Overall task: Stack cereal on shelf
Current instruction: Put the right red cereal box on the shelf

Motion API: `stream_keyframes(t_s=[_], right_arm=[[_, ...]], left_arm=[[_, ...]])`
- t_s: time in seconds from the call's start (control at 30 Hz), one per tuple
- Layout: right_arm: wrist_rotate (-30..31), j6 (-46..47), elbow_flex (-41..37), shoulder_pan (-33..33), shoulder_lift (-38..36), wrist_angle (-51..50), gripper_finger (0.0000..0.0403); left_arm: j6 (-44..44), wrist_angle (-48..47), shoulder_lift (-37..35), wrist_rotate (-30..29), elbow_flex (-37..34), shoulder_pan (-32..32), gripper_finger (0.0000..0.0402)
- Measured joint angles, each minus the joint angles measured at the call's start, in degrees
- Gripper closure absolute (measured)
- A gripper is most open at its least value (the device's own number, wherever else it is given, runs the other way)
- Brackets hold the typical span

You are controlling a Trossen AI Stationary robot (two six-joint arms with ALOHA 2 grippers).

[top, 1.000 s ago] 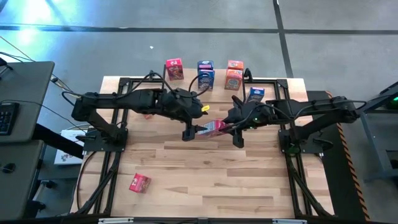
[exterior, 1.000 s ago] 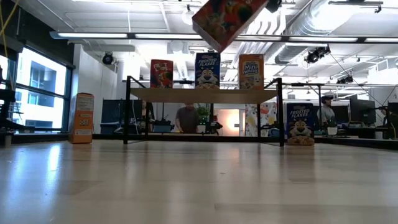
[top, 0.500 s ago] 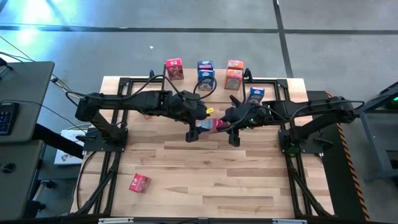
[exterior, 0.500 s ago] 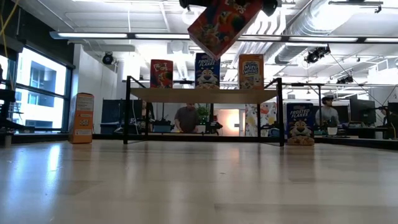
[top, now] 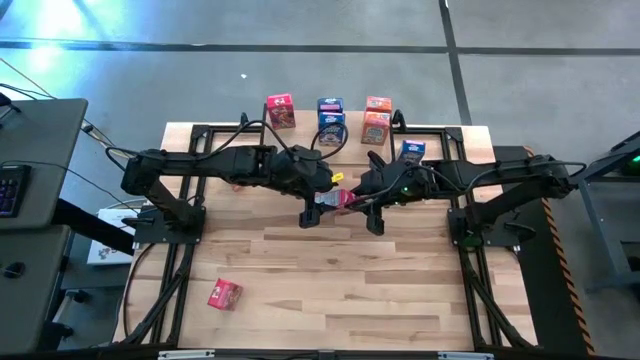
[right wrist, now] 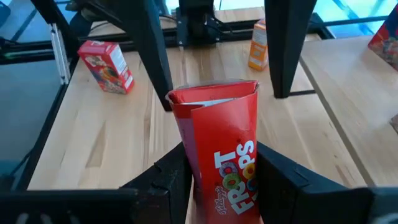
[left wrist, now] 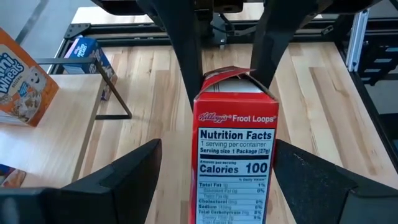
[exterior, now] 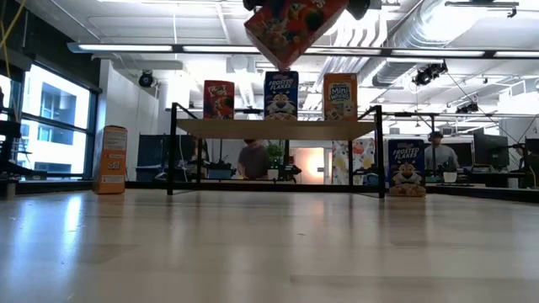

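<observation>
A red Froot Loops cereal box (top: 338, 198) hangs tilted above the table's middle, also seen in the low view (exterior: 290, 29). My right gripper (right wrist: 222, 152) is shut on it, reaching in from the right (top: 366, 200). My left gripper (left wrist: 217, 146) is open and comes from the left (top: 318, 203). Its fingers stand on either side of the box's other end, with gaps showing. The shelf (exterior: 274, 128) stands at the far side. On its plank stand a red box (exterior: 219, 99), a blue one (exterior: 280, 94) and an orange one (exterior: 340, 97). My right gripper pinches the box between its two fingers (right wrist: 180, 174), on the two faces beside the panel printed FROOT LOOPS (right wrist: 233, 177). It holds the end nearer the right arm. The fingers slant down from the table's right, along the box. The box is lifted clear and tilted.
A blue box (top: 410, 152) stands on the table right of the shelf. An orange box (exterior: 111, 160) stands on the table left of it. A red box (top: 225, 294) lies near the front left. Bare wood fills the near half of the table (top: 330, 280).
The red box has shifted a little toward the table's left in my right gripper's hold. It now lies farther in between my left gripper's open fingers. Neither gripper has changed its opening.
</observation>
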Motion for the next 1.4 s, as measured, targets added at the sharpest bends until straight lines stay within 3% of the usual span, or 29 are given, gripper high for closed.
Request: stream_keyframes(t_s=[0.47, 1.07, 1.4], right_arm=[[-0.3, 0.0, 0.0, 0.0, 0.0, 2.3, 0.0265], [-0.8, 0.0, 0.0, -0.1, 0.0, 2.8, 0.0265], [-1.0, -1.5, 0.0, -0.1, 0.0, 2.9, 0.0265]], left_arm=[[-1.1, -0.2, 0.0, -0.2, 0.0, 0.0, 0.0124], [-1.0, -0.2, 0.0, 0.4, 0.0, 0.0, 0.0219], [-1.0, -0.2, 0.0, 0.4, 0.0, 0.0, 0.0231]])
